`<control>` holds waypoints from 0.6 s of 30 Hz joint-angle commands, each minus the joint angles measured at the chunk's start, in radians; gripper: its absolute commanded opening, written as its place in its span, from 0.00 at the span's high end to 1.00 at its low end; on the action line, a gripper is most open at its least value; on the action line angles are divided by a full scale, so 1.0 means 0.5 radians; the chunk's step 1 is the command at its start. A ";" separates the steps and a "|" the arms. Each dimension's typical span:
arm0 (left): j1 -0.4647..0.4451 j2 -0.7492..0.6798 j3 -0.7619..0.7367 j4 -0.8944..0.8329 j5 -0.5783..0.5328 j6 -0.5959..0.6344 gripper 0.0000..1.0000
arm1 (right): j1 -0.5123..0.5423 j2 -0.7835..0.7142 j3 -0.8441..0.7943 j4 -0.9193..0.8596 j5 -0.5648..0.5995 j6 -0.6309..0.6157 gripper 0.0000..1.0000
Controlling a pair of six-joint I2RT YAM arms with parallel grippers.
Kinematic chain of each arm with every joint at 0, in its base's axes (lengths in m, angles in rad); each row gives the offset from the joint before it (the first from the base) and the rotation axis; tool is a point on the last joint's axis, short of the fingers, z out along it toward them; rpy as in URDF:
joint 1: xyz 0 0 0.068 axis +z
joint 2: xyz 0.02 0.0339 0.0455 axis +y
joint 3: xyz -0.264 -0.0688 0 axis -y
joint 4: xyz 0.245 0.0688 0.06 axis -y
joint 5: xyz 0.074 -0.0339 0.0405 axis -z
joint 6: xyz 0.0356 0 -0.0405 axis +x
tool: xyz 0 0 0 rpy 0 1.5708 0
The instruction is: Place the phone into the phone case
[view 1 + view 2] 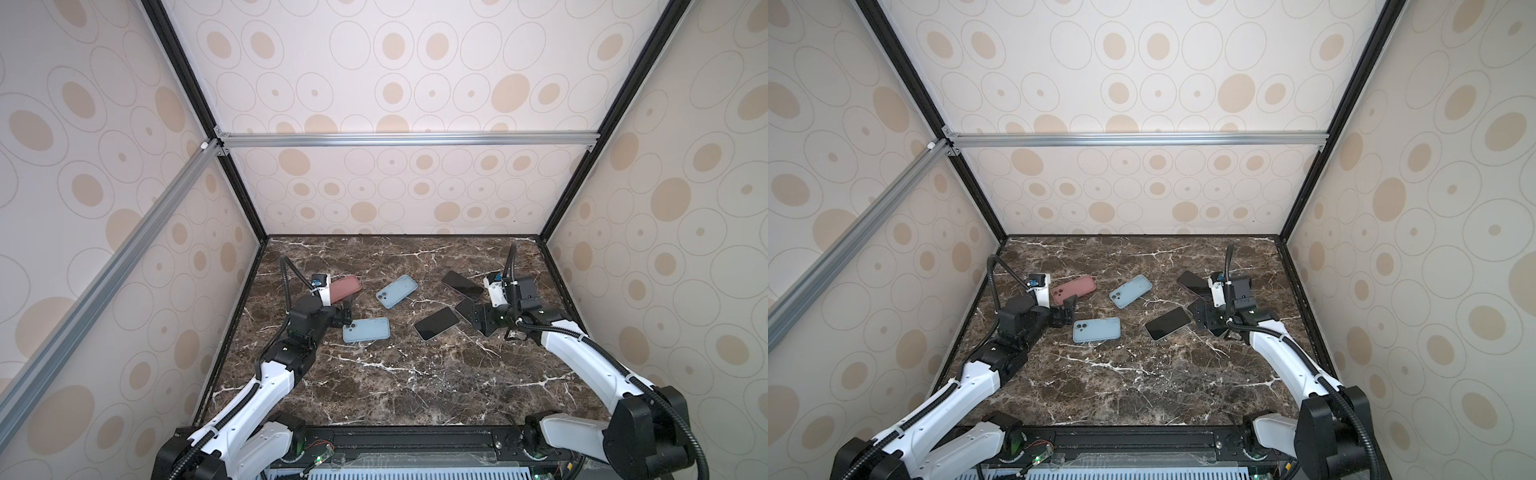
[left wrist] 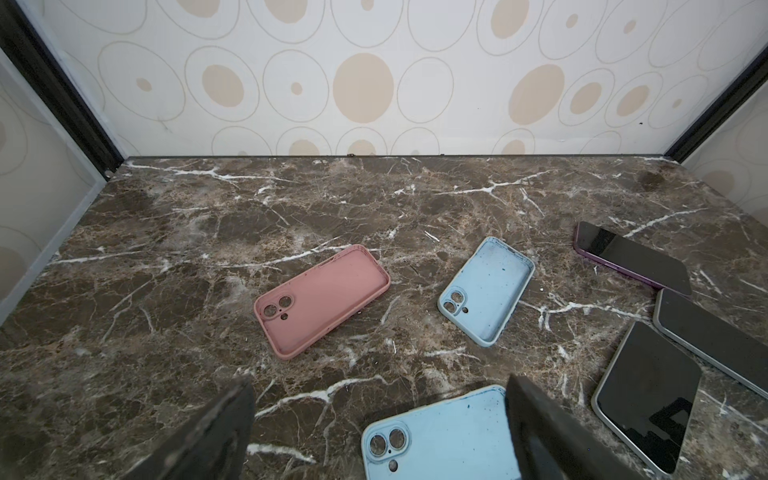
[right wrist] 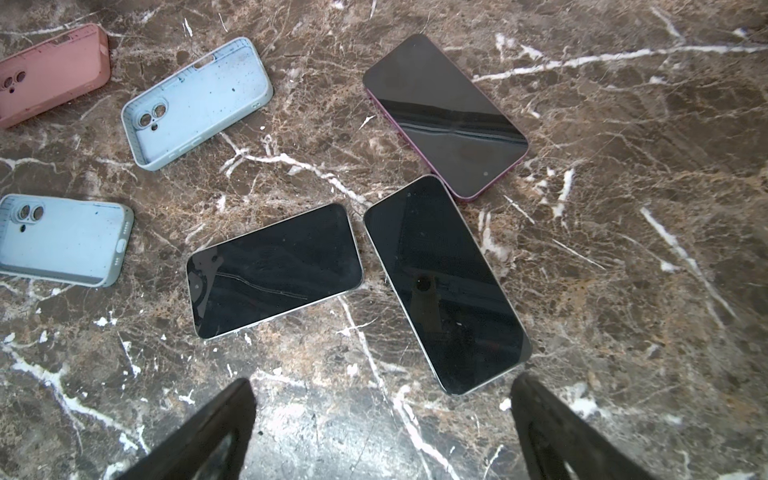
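Three empty phone cases lie hollow side up on the marble: a pink case [image 1: 345, 289] [image 2: 322, 299], a light blue case [image 1: 397, 291] [image 2: 486, 291] and a nearer light blue case [image 1: 365, 329] [image 2: 440, 436]. Three phones lie screen up to the right: a purple-edged phone [image 1: 462, 285] [image 3: 444, 114], a silver-edged phone [image 1: 436, 323] [image 3: 274, 270] and another phone [image 3: 446, 286]. My left gripper [image 1: 347, 316] [image 2: 378, 382] is open, high over the nearer blue case's camera end. My right gripper [image 1: 478, 318] [image 3: 381, 384] is open well above the third phone's near end, holding nothing.
The dark marble tabletop [image 1: 395, 374] is boxed in by patterned walls at the back and on both sides, with black frame posts in the corners. All cases and phones sit around the middle or farther back. The rail with the arm bases [image 1: 415, 440] runs along the front edge.
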 commanded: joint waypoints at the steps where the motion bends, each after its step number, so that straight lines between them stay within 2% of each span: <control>1: -0.014 0.045 0.084 -0.132 -0.056 -0.120 0.09 | 0.029 0.020 0.061 -0.069 0.020 0.007 0.01; 9: -0.014 0.222 0.050 -0.172 -0.021 -0.314 0.22 | 0.085 0.038 0.068 -0.095 0.074 0.006 0.01; 18: -0.012 0.436 0.041 -0.253 -0.050 -0.397 0.28 | 0.173 0.047 0.069 -0.103 0.086 -0.005 0.01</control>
